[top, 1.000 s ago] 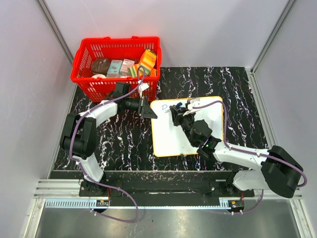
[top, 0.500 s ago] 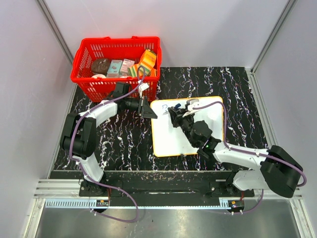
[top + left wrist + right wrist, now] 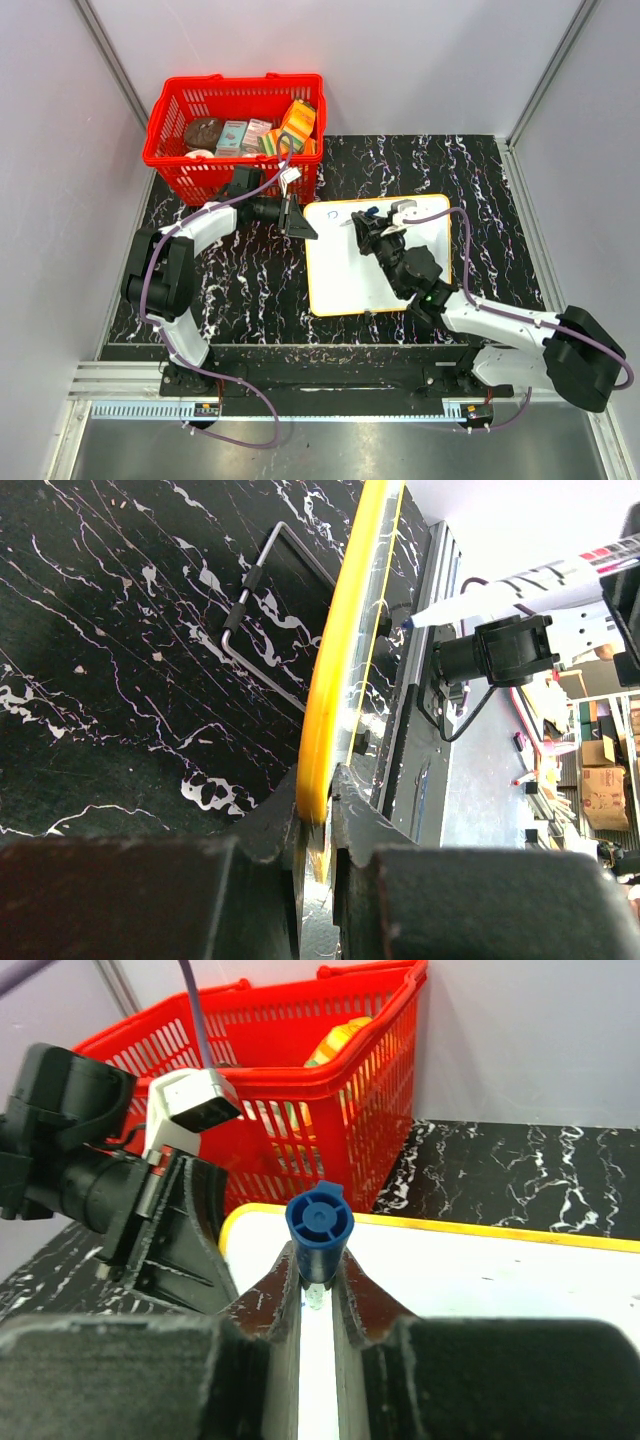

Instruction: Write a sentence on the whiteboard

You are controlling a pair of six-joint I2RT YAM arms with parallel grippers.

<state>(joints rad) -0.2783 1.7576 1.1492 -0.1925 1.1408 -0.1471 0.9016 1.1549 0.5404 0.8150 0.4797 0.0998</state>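
Observation:
The whiteboard stands tilted on the dark marbled table, right of centre. My left gripper is shut on its yellow rim at the far left corner, jaws either side of the edge. My right gripper is over the board's far part, shut on a marker with a blue end. The marker's white body points its tip at the board. Of the sentence, only one small blue letter shows near the board's far left corner.
A red basket with several packets stands at the back left, just behind my left gripper; it also shows in the right wrist view. A thin metal wire bracket lies beside the board's rim. Grey walls enclose the table.
My right gripper with the marker has moved a little to the right over the board's far part. The left gripper and the board have not moved.

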